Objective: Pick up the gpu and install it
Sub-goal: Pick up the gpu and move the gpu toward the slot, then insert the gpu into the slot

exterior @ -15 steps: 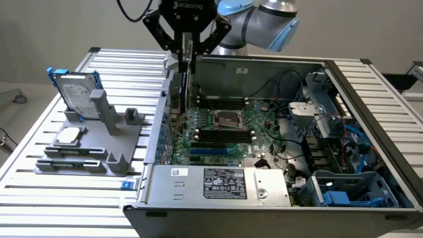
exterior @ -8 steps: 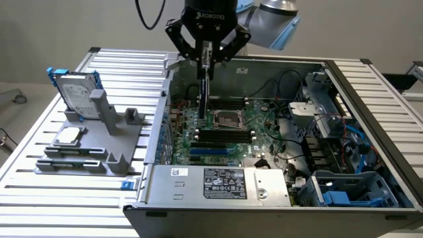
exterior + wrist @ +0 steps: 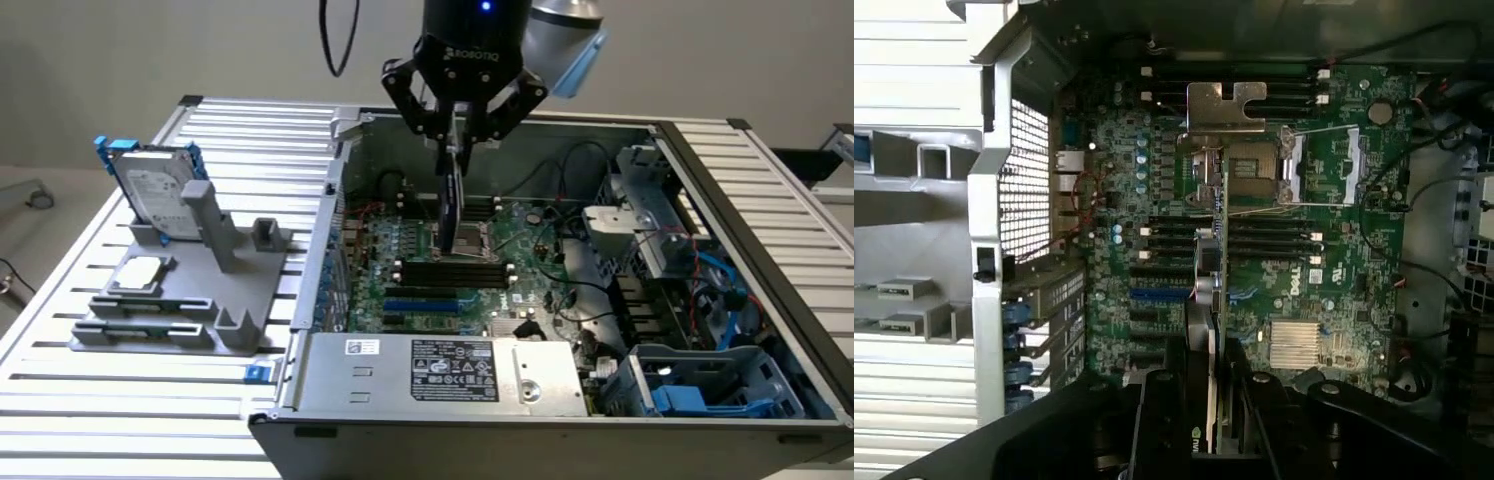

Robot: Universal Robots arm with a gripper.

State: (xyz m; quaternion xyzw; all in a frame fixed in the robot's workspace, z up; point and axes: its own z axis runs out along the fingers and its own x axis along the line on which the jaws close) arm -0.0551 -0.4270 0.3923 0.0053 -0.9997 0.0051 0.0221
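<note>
Black, thin gpu [image 3: 451,200] hangs on edge, pinched tight between the gripper [image 3: 459,132] fingers, just above the green motherboard [image 3: 400,250] inside the open computer case [image 3: 324,240]. Its silver bracket [image 3: 1226,105] sits over the middle of the board. A hard drive [image 3: 150,195] stands in a grey holder [image 3: 214,250] on the exterior view's left.

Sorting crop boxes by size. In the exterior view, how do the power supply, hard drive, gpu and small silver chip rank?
1. power supply
2. hard drive
3. Unsure: the gpu, held edge-on, shows as a long thin strip; the silver chip is shorter but wider.
</note>
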